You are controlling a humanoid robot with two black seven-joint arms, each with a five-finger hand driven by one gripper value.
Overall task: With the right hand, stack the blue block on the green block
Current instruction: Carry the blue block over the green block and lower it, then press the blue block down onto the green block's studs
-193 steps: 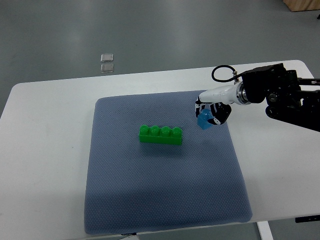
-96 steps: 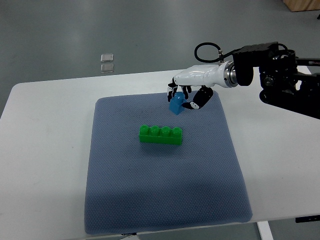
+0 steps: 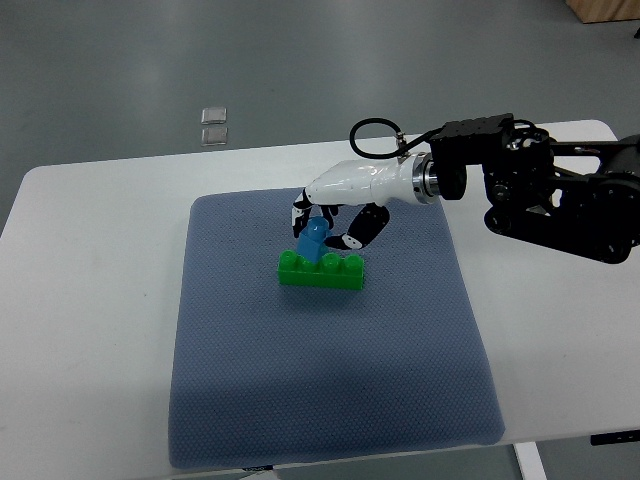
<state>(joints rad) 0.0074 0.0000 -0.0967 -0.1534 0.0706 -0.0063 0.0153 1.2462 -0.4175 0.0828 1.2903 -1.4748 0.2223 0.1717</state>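
Note:
A long green block (image 3: 322, 271) with a row of studs lies on the blue-grey mat (image 3: 330, 390) a little above its middle. My right hand (image 3: 322, 228) comes in from the right and is shut on a small blue block (image 3: 312, 242). The blue block is tilted and its lower end touches the left part of the green block's top. My fingers wrap the blue block's upper part. The left arm is out of view.
The mat lies on a white table (image 3: 90, 300). My right arm's black forearm and joint (image 3: 540, 190) hang over the table's right back corner. Two small clear squares (image 3: 213, 125) lie on the grey floor beyond the table.
My right hand has carried the blue block leftward and up, from over the mat's right back part to the left part of the green block's top.

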